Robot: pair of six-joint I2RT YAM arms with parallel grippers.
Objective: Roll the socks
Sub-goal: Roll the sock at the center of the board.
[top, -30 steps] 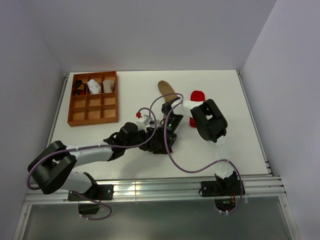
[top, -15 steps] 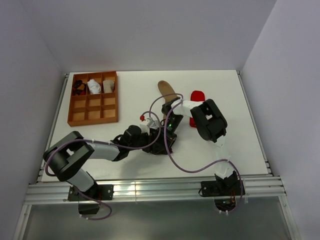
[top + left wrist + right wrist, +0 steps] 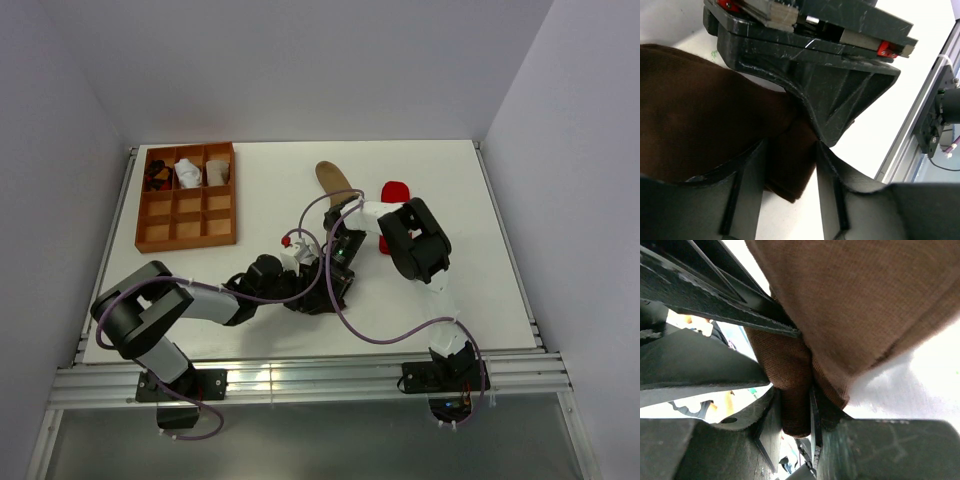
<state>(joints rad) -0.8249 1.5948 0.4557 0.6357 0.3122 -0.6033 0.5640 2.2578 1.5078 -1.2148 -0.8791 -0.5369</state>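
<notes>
A brown sock (image 3: pixel 334 184) lies lengthwise at mid table, a separate, dark brown one bunched between both grippers. My left gripper (image 3: pixel 314 292) is closing on the dark sock from the near side; in the left wrist view (image 3: pixel 790 152) its jaws press on a dark fold of the sock (image 3: pixel 705 125). My right gripper (image 3: pixel 337 268) comes from the far side; in the right wrist view (image 3: pixel 796 402) it pinches a thick fold of the sock (image 3: pixel 860 295). A red sock (image 3: pixel 394 191) lies beside the brown one, partly hidden by the right arm.
A wooden tray (image 3: pixel 187 215) with compartments stands at the far left, with a black and two white sock rolls in its top row. The right gripper's black body (image 3: pixel 835 95) fills the top of the left wrist view. An aluminium rail (image 3: pixel 300 375) runs along the near edge.
The left arm has folded, its elbow swinging right and forward, and its gripper has settled slightly nearer under the right gripper. The right arm has barely moved.
</notes>
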